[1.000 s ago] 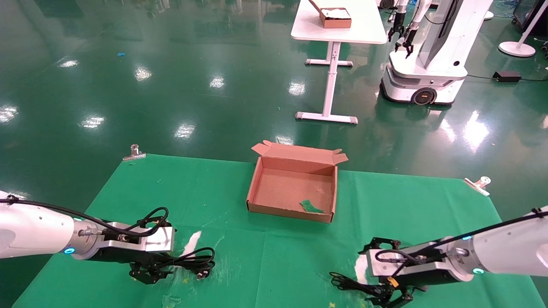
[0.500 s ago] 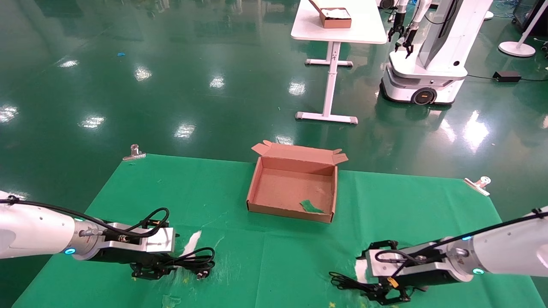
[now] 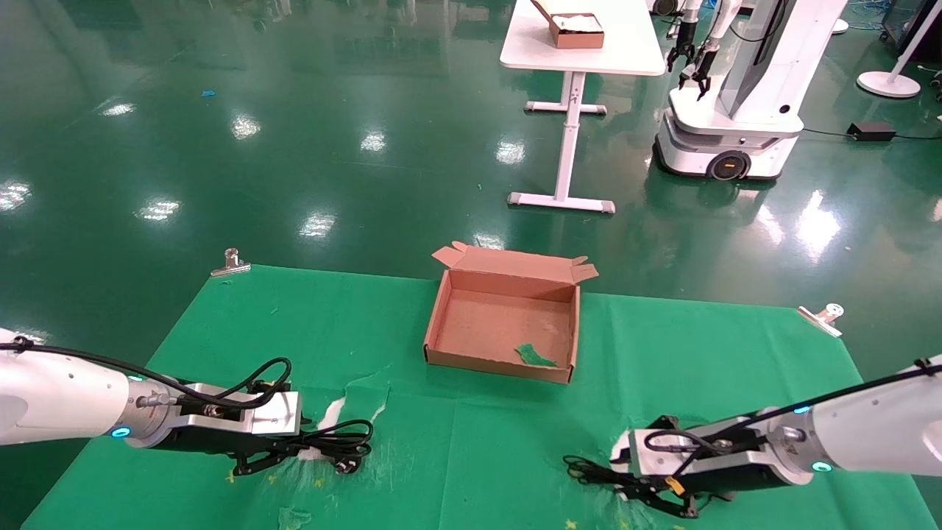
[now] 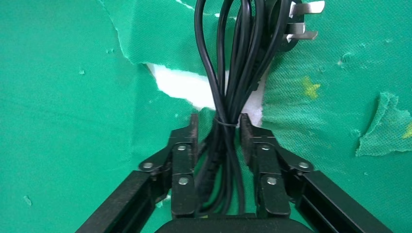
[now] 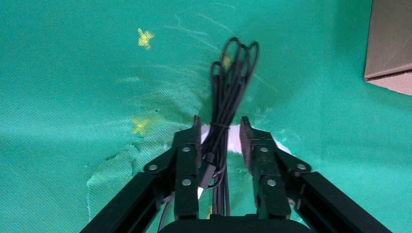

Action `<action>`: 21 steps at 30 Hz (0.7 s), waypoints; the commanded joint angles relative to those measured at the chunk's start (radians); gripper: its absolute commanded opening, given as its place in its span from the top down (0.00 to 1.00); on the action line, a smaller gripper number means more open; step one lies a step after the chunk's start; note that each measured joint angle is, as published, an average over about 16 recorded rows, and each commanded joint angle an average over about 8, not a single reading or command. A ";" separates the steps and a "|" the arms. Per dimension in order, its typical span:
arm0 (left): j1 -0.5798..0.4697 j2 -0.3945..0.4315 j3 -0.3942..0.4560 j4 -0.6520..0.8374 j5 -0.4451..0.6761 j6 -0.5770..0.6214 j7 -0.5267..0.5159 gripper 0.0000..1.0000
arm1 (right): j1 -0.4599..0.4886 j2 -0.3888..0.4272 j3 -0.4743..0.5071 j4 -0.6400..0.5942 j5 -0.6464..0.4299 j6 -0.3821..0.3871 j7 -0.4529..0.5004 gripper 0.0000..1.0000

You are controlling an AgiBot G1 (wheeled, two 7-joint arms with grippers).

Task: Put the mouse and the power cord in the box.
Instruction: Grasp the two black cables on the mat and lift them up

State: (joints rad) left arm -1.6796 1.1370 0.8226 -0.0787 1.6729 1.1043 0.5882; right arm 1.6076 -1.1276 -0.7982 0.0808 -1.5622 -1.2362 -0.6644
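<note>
On the green cloth, left gripper fingers are closing around the power cord.

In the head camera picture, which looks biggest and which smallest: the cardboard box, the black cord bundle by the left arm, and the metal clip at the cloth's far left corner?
1. The box, open on the green cloth, looks clearly largest.
2. The power cord, bundled at the left gripper.
3. The metal clip looks smallest, but it lies farther from the camera, so it may look smaller than it is.

I work in a robotics lab: glossy green floor, another wheeled robot at upper right beside a white table.
</note>
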 commanded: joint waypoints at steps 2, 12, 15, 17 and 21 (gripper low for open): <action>0.000 0.000 0.000 0.000 0.000 0.000 0.000 1.00 | 0.000 0.000 0.000 0.000 0.000 0.000 0.000 1.00; 0.000 -0.001 0.000 -0.001 0.000 0.001 -0.001 1.00 | -0.001 0.001 0.000 0.001 0.001 0.000 0.000 1.00; -0.001 -0.003 -0.002 0.003 -0.003 0.005 -0.007 1.00 | 0.000 0.002 0.001 0.001 0.002 -0.002 0.002 1.00; -0.006 -0.007 -0.004 0.010 -0.007 0.017 -0.017 1.00 | 0.004 0.007 0.006 0.000 0.009 -0.005 0.004 1.00; -0.025 -0.031 -0.024 0.029 -0.037 0.080 -0.047 1.00 | 0.019 0.034 0.030 -0.002 0.043 -0.026 0.015 1.00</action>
State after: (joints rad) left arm -1.7104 1.0943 0.7892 -0.0482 1.6232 1.1985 0.5391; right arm 1.6330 -1.0800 -0.7598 0.0782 -1.5068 -1.2694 -0.6408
